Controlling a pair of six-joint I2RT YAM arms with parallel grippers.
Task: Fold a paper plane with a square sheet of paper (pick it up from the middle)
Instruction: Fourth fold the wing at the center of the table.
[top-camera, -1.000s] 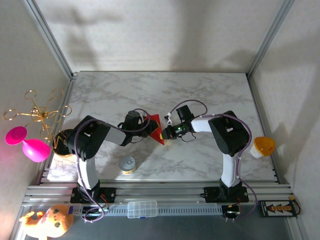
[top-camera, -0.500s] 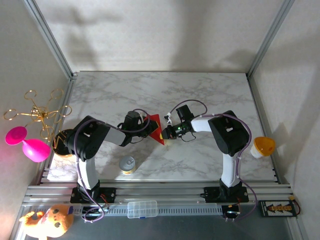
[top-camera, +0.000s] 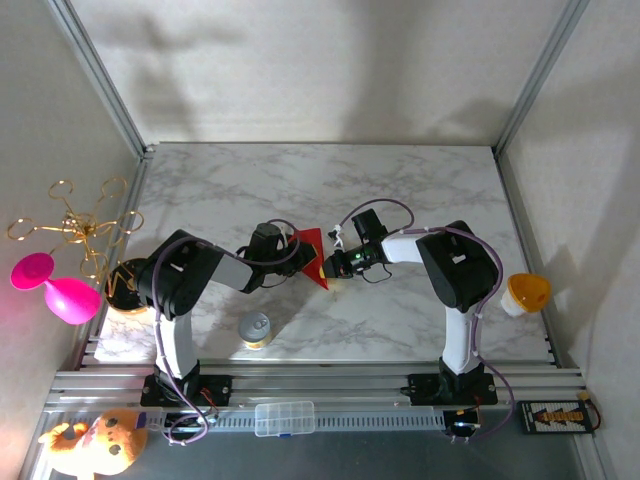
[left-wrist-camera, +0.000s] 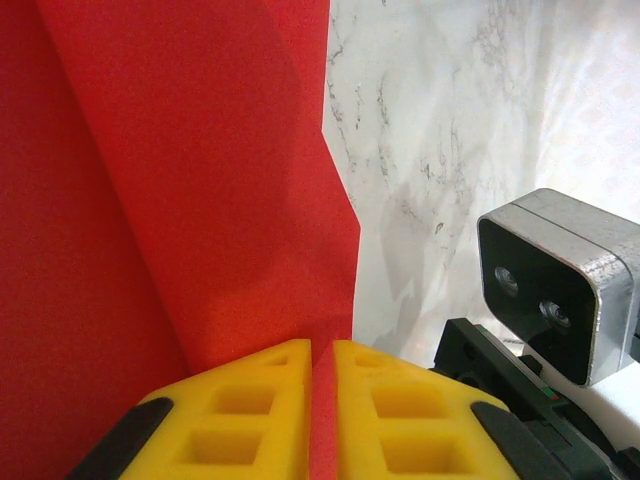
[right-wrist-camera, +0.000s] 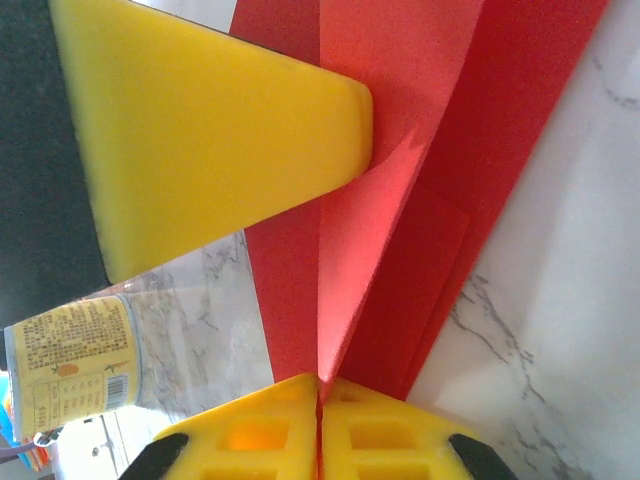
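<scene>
The square sheet of paper (top-camera: 312, 252) is bright red and folded into a narrow pointed shape with layered creases. It is held just above the marble table (top-camera: 400, 190) between both arms. My left gripper (top-camera: 292, 250) is shut on its left side. In the left wrist view the red paper (left-wrist-camera: 190, 180) runs down between the yellow fingers (left-wrist-camera: 250, 400) of the left gripper (left-wrist-camera: 322, 400). My right gripper (top-camera: 328, 267) is shut on its lower right edge. In the right wrist view the right gripper (right-wrist-camera: 320, 390) pinches an upright flap of the paper (right-wrist-camera: 370, 230), and a left finger (right-wrist-camera: 200, 150) presses the same paper from above.
A small yellow-labelled can (top-camera: 256, 330) stands on the table near the left arm's base and also shows as the can (right-wrist-camera: 70, 365) in the right wrist view. A pink toy (top-camera: 55, 285) and gold wire piece (top-camera: 75, 225) hang off the left edge. An orange cup (top-camera: 527, 293) sits off the right.
The left arm's elbow has shifted very slightly. Both grippers and the folded paper stay where they were.
</scene>
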